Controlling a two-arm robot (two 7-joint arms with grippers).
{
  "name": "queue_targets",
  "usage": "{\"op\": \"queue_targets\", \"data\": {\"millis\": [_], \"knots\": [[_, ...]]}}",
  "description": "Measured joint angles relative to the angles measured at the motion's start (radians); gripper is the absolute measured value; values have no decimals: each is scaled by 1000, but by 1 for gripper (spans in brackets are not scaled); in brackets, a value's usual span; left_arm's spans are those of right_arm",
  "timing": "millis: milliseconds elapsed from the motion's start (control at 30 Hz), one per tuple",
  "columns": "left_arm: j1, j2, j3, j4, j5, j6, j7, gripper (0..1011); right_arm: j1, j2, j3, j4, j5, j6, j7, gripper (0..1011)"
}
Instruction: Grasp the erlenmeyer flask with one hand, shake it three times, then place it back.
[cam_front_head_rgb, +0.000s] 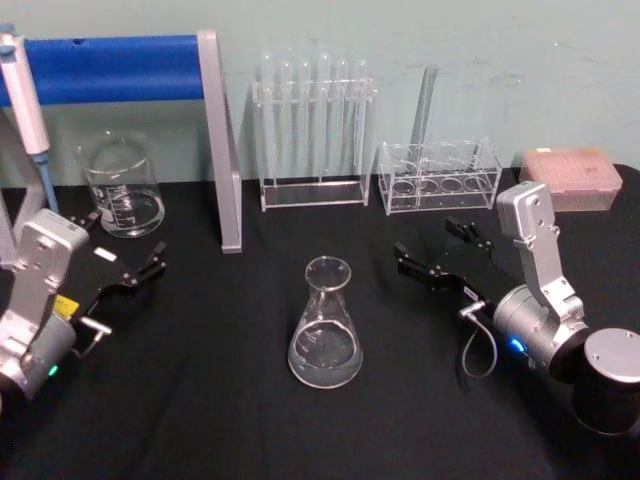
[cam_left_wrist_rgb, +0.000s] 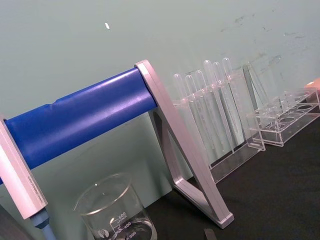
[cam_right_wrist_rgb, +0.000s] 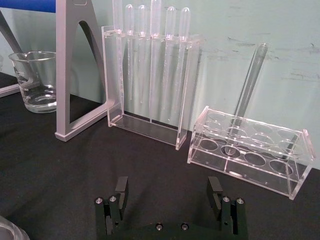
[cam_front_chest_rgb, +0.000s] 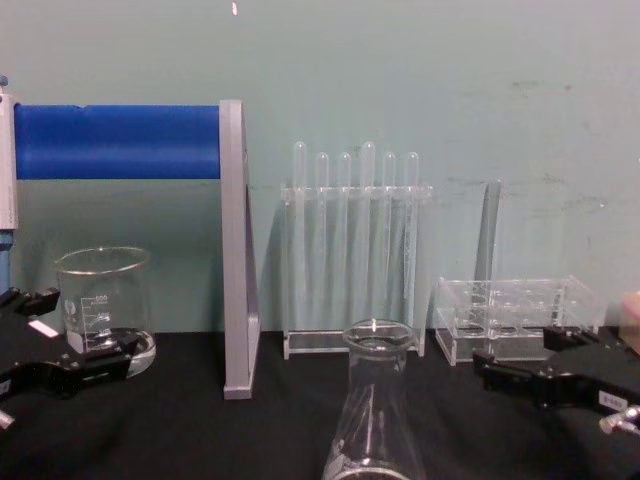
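**Standing alone: the flask waits between two open grippers**

Standing upright, the flask (cam_front_head_rgb: 325, 325) sits on the black table (cam_front_head_rgb: 200, 400), near the middle and a bit toward the front edge. Nothing touches it. The right gripper (cam_front_head_rgb: 432, 252) hovers on the right side, well apart from the flask, with its two fingers spread wide. The left gripper (cam_front_head_rgb: 150, 262) hovers near the left edge, fingers apart too. A beaker (cam_front_head_rgb: 122, 187) stands at the back left. Two clear racks (cam_front_head_rgb: 313, 140) stand along the back edge.
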Motion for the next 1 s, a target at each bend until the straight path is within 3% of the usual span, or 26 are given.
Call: {"op": "queue_targets", "data": {"millis": [1000], "knots": [[0,0,0,0,0,0,0,1001,0,0,0,0,0,0,0,1003]]}}
